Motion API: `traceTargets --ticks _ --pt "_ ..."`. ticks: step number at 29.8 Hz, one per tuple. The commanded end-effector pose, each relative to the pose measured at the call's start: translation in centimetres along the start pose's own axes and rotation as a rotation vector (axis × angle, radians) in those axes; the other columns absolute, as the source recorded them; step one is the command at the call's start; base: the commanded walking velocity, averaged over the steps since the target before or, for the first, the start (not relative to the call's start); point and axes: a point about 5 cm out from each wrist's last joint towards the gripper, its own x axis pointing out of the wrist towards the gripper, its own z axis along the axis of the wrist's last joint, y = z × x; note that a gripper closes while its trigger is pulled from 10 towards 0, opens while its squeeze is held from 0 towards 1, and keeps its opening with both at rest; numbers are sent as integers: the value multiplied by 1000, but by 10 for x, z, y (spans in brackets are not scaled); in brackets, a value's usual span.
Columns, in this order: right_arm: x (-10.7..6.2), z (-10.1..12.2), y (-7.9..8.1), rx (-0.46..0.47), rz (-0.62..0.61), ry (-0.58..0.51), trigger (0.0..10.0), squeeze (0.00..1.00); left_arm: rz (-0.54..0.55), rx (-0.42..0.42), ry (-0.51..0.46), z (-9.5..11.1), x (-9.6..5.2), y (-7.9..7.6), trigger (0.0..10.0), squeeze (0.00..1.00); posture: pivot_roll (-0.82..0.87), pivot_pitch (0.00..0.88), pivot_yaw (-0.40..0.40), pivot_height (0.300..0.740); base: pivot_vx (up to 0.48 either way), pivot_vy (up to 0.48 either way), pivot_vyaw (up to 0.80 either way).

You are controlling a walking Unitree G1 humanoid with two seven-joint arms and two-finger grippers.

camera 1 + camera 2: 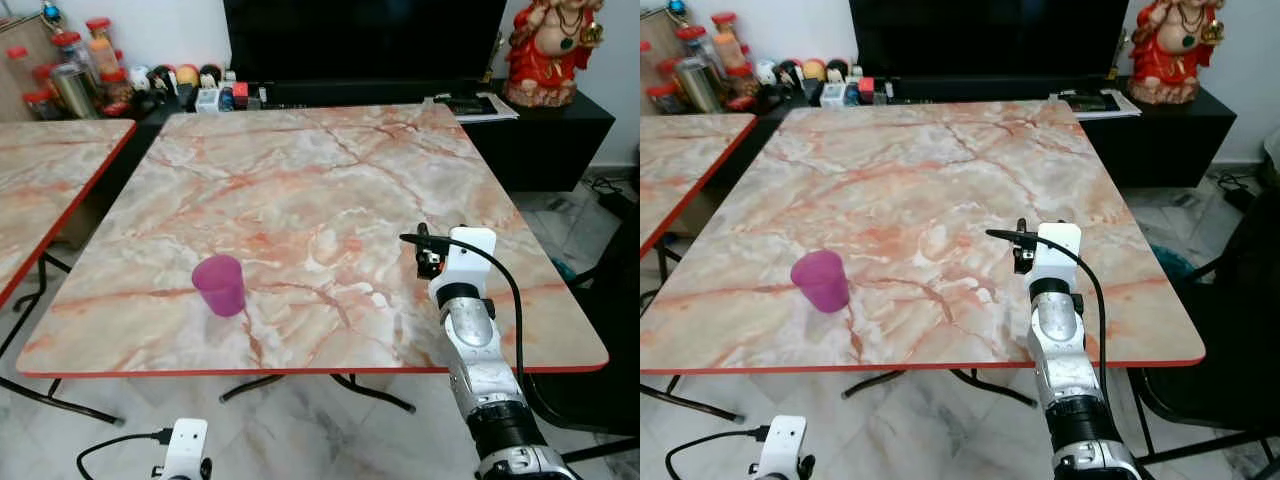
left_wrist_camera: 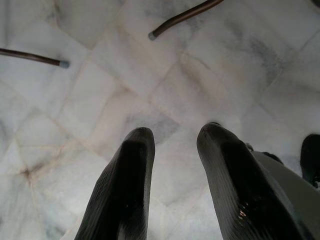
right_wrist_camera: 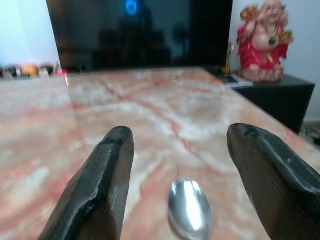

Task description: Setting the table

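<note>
A purple cup [image 1: 219, 284] stands upright near the front left of the marble table [image 1: 300, 180]. My right arm [image 1: 470, 330] reaches over the table's front right part, well to the right of the cup. In the right wrist view my right gripper [image 3: 180, 135] is open well above the tabletop. The shiny bowl of a metal spoon [image 3: 189, 207] lies flat on the table seen between its fingers [image 3: 100, 185], and the handle is hidden. My left gripper [image 2: 175, 132] hangs open over the floor below the table's front edge, holding nothing.
A second marble table [image 1: 50, 170] stands close on the left. Behind are a black cabinet with a TV [image 1: 360, 40], jars and bottles [image 1: 80, 70] and a red statue [image 1: 550, 50]. A dark chair [image 1: 615, 300] is at the right. Table legs [image 2: 180, 17] cross the tiled floor.
</note>
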Motion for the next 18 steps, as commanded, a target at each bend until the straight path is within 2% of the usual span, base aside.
traceTargets --ticks 1,3,7,11,18 --pt "2 -6 0 -24 -6 56 10000 0 -9 14 16 -2 0 1 10000 0 -37 48 51 740 0 0 0" --pt "4 -17 0 -37 -18 129 10000 0 -14 12 14 -1 0 1 10000 0 -34 48 55 740 0 0 0" --pt "5 -22 1 -24 -15 158 10000 0 -19 13 14 -1 0 2 10000 0 -27 51 56 740 0 0 0" --pt "6 -32 2 -22 14 233 10000 0 -21 15 19 -3 0 2 10000 0 -27 50 57 740 0 0 0" --pt "9 -33 -1 -39 15 248 10000 0 -22 8 22 -3 0 1 10000 0 -21 47 51 740 0 0 0"
